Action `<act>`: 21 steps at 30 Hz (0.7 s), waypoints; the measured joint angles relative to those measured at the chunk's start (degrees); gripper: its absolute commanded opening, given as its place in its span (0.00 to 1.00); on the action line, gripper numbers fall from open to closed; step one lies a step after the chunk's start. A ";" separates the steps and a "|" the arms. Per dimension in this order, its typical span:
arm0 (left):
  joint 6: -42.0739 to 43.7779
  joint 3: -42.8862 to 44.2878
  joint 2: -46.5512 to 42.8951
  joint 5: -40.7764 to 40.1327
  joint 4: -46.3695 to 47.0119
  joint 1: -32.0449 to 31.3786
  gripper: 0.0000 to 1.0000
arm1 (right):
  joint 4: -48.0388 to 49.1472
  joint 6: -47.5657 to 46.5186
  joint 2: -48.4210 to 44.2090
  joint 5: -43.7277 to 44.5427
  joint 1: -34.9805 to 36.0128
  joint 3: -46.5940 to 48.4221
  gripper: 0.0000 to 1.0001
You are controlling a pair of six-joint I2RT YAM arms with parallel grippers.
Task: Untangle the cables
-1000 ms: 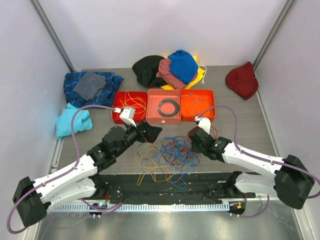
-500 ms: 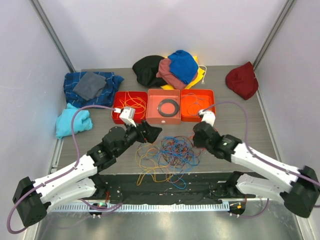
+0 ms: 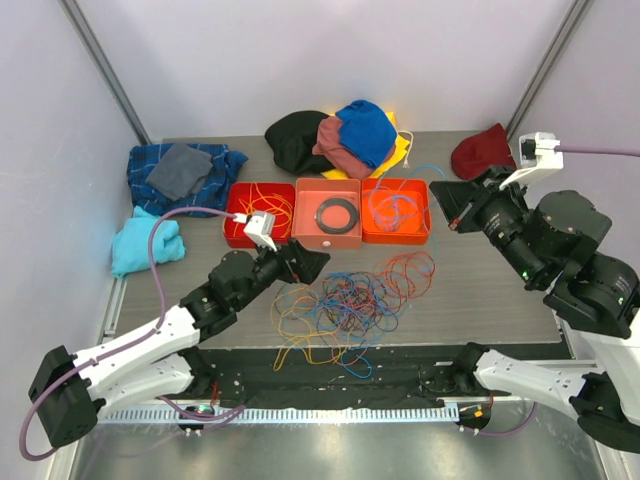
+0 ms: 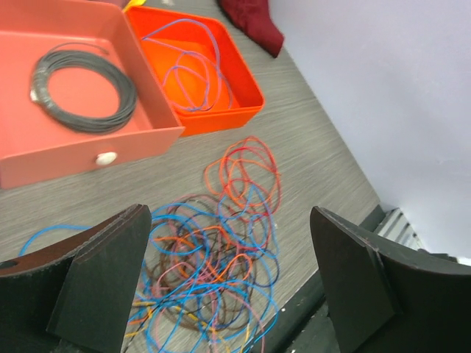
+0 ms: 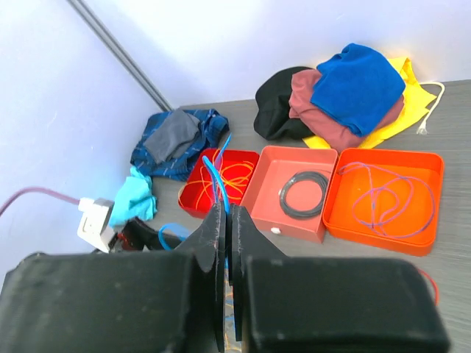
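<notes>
top external: the right arm has left the right edge of the tangle (image 3: 345, 305) and now sits high at the far right, past the right tray (image 3: 395, 238). the right claw (image 3: 447, 205) has gone from part spread to pressed together. right wrist view shows a thin blue cable (image 5: 213, 173) pinched between its fingers. red loops on the right of the tangle have dragged out toward the right. my read: one strand is being drawn clear of the heap, and the rest is not yet sorted. the left claw (image 3: 305, 262) has barely moved. it is spread wide, holds nothing, and hovers over the far left edge of the tangle.

the tangle lies on the surface (image 3: 480, 280) just near of the trays, between the two arms.

counts:
- arms: 2
- trays: 3 in a row
  - left tray (image 3: 260, 185) holds orange cable (image 3: 265, 205)
  - middle tray (image 3: 327, 240) holds 1 black ring (image 3: 320, 212)
  - right tray holds a blue-purple cable (image 3: 395, 208)
- tangle: 1, strands too many and too crossed to count
- cloths: 8 by my count
  - 4 in the far pile (image 3: 340, 140)
  - 1 dark red cloth (image 3: 485, 160) at far right
  - plaid cloth (image 3: 215, 160), grey cloth (image 3: 180, 170) and cyan cloth (image 3: 140, 245) at left
</notes>
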 measured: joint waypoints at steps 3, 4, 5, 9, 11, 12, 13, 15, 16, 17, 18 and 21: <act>-0.07 0.00 1.66 1.40 3.89 0.00 1.00 | -2.64 -0.96 1.25 -1.01 0.02 3.06 0.01; -0.15 0.00 2.60 2.14 5.75 0.00 1.00 | -3.28 -1.07 1.73 -1.57 0.02 3.85 0.01; -0.28 0.00 3.58 2.64 7.28 0.00 1.00 | -3.91 -1.18 2.21 -2.03 0.00 4.59 0.01; -2.21 0.11 8.85 5.42 12.68 -0.02 1.00 | -5.35 -1.62 3.34 -2.54 0.02 6.62 0.01; -2.99 0.22 10.49 6.73 13.33 -0.02 1.00 | -5.55 -2.27 3.34 -1.27 0.02 6.38 0.01; -3.23 0.24 10.69 7.06 13.20 -0.02 1.00 | -5.53 -2.54 3.34 -0.24 0.02 5.79 0.01; -3.58 0.24 10.54 7.30 12.85 -0.02 1.00 | -5.53 -2.71 3.19 1.11 0.02 4.96 0.01; -3.87 0.26 9.29 7.04 11.74 -0.02 1.00 | -5.07 -2.99 2.91 3.74 0.02 2.75 0.01; -3.93 0.26 7.98 6.58 10.43 -0.02 1.00 | -4.81 -3.30 2.93 5.35 -0.07 0.98 0.01; -3.96 0.20 6.21 5.84 8.81 -0.02 1.00 | -4.48 -3.58 3.28 6.49 -0.35 -0.55 0.01; -3.96 0.11 4.57 4.72 6.95 -0.02 1.00 | -4.26 -3.82 3.98 7.37 -0.92 -2.10 0.01; -4.02 -1.40 -3.74 1.77 4.24 -0.02 1.00 | -2.27 -4.02 7.61 6.16 -5.38 -6.03 0.01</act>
